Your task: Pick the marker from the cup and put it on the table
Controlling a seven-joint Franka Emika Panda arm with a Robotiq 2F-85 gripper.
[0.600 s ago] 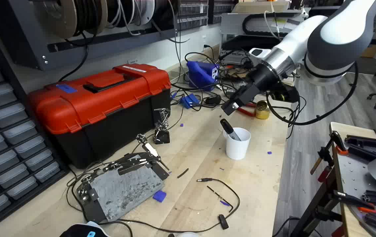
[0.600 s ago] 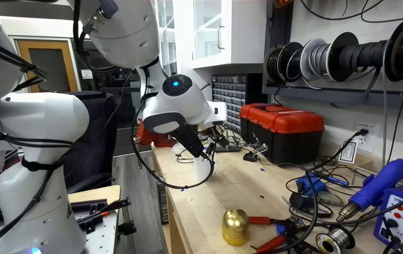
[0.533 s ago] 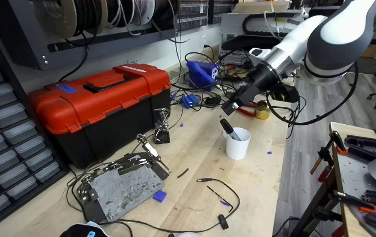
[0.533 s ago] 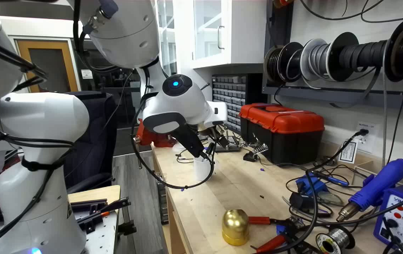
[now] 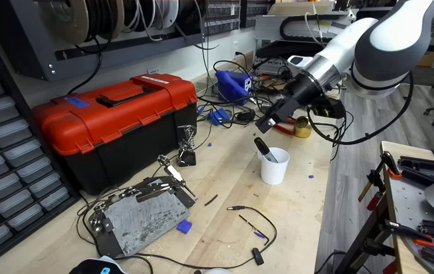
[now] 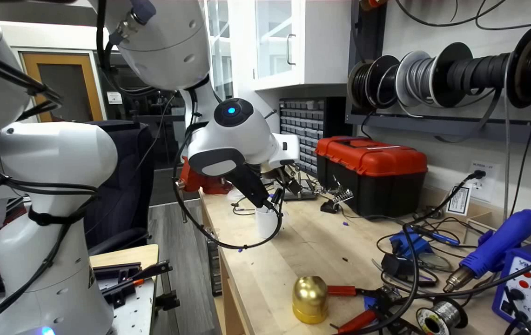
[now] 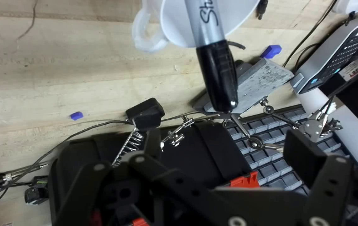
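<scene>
The marker (image 5: pixel 263 147), with a black cap and grey barrel, leans tilted in the white cup (image 5: pixel 274 171), cap end up. The cup stands upright on the pale wood table (image 5: pixel 232 224). In an exterior view my gripper (image 5: pixel 265 125) hangs just above the cap, apart from it. In an exterior view the cup (image 6: pixel 265 225) is partly behind the arm's cable. In the wrist view my gripper's fingers (image 7: pixel 227 149) are wide apart with nothing between them. The marker's cap (image 7: pixel 218 77) points toward the gap between them; its lower end is hidden inside the cup.
A red and black toolbox (image 5: pixel 125 118) stands by the wall. A metal plate with clamp arms (image 5: pixel 144 217) and a soldering iron stand (image 5: pixel 187 146) lie before it. A loose black cable (image 5: pixel 274 232), a gold dome (image 6: pixel 310 298) and red-handled pliers (image 6: pixel 360 321) lie on the table.
</scene>
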